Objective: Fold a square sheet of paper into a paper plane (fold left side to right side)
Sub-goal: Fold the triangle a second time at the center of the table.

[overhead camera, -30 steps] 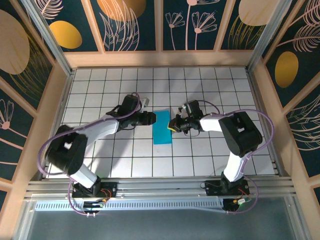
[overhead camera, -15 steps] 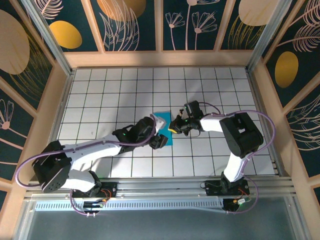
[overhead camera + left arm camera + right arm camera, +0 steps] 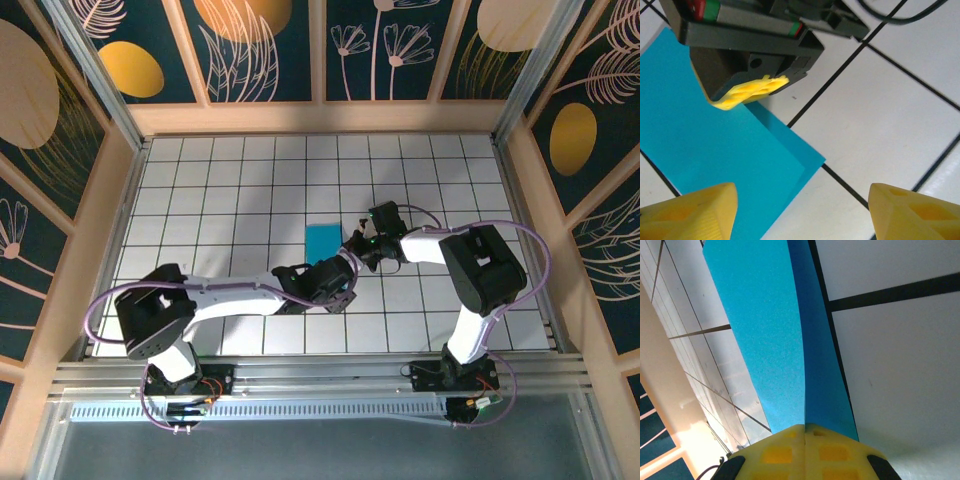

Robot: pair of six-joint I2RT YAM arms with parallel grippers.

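Note:
The square sheet of paper point(image 3: 322, 242) lies folded in half as a narrow cyan-blue strip on the tiled table. My right gripper point(image 3: 353, 251) is shut on its right edge. In the right wrist view two paper layers point(image 3: 770, 330) run out from between the closed yellow fingers point(image 3: 785, 455) of my right gripper point(image 3: 805, 434). My left gripper point(image 3: 334, 282) hovers over the strip's near end, open. In the left wrist view its fingertips point(image 3: 690, 212) straddle the paper's near corner point(image 3: 790, 160), where the two layers do not line up, and my left gripper point(image 3: 802, 215) holds nothing.
White tiled table point(image 3: 200, 190) with dark grid lines, enclosed by wooden walls point(image 3: 110, 210) on three sides. The right gripper's black body point(image 3: 750, 40) stands close ahead of the left gripper.
My left arm has swung from the paper's left side round to its near end, low over the table. The right gripper has stayed shut on the right edge.

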